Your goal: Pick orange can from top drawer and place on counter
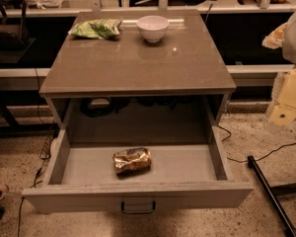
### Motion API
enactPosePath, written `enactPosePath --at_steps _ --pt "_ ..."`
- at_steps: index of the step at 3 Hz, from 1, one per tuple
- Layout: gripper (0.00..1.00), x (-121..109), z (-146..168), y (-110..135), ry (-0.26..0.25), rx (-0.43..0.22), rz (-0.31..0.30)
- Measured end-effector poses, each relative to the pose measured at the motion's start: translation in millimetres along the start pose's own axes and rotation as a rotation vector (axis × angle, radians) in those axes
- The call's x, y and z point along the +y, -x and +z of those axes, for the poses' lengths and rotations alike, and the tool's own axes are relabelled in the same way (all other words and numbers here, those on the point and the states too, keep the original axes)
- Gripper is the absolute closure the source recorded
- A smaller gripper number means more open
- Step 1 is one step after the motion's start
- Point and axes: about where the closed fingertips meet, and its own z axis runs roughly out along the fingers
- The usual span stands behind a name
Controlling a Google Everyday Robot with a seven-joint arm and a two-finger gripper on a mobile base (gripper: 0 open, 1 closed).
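The orange can [132,160], crushed and shiny golden-orange, lies on its side on the floor of the top drawer [138,194]. The drawer is pulled fully out, with its dark pull handle [138,207] at the front centre. Above it, the grey-brown counter [138,63] forms the top of the cabinet. My gripper [286,105] shows as a pale, blurred shape at the far right edge. It is beside the cabinet well above counter height, well right of and above the can, and touches nothing.
A green crinkly snack bag [96,28] and a white bowl [152,27] sit at the back of the counter. A dark pole [269,194] and cables [266,154] lie on the speckled floor to the right. Shelving runs behind the cabinet.
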Motion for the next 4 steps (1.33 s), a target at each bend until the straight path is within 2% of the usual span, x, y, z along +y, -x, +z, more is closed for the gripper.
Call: enactPosePath --at_steps 1,2,3,4 --pt "0.0 0 0 0 0.0 0.0 0.0" --pt "0.0 2 32 20 0.056 -0.043 -0.055" --pt "0.0 15 90 50 0.171 -0.117 -0.117" --pt "0.0 38 146 87 0.281 -0.181 -0.159"
